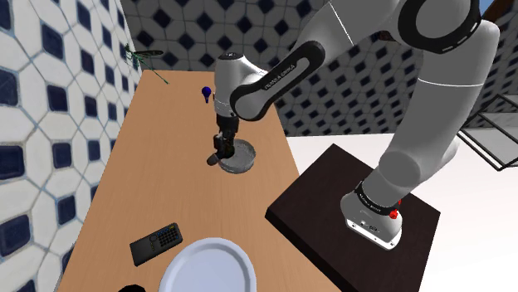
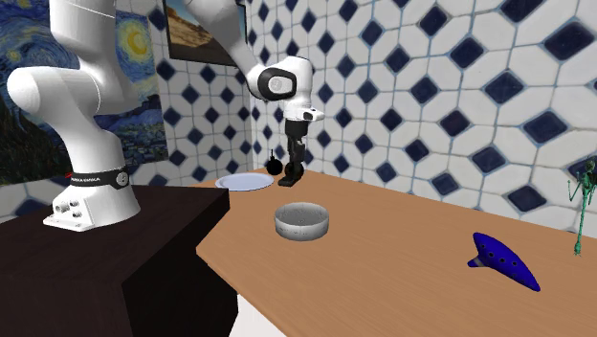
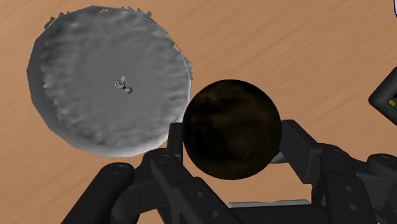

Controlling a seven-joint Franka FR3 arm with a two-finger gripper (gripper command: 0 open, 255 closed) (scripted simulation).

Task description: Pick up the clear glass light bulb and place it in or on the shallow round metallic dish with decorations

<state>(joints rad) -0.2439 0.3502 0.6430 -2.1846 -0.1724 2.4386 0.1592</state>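
1. The tool (image 3: 232, 137) is pinching the light bulb (image 3: 232, 129), one black finger on each side of the globe.
2. The bulb is drawn as a dark, nearly black-brown ball rather than clear glass.
3. The dish (image 3: 108, 89) is grey, round and shallow, with a rough inner surface, a ragged rim and a tiny mark at its centre. It has nothing in it.
4. In the wrist view the bulb sits just beside the dish, its edge overlapping the rim but not over the dish's middle.
5. In the shoulder view the tool (image 1: 219, 156) hangs at the dish's (image 1: 242, 159) wall-side edge, over the wooden tabletop (image 1: 149, 182).
6. In the second exterior view the tool (image 2: 290, 175) shows above and behind the dish (image 2: 301, 222).
7. A white plate (image 1: 207, 265) lies well apart from the dish, toward the near end of the tabletop, with a black keypad device (image 1: 156, 242) between the plate and the dish, on the tiled-wall side.
8. A blue ocarina (image 2: 502, 258) lies on the other side of the dish from the plate, and a green dragonfly figure (image 2: 581, 206) stands farther still.
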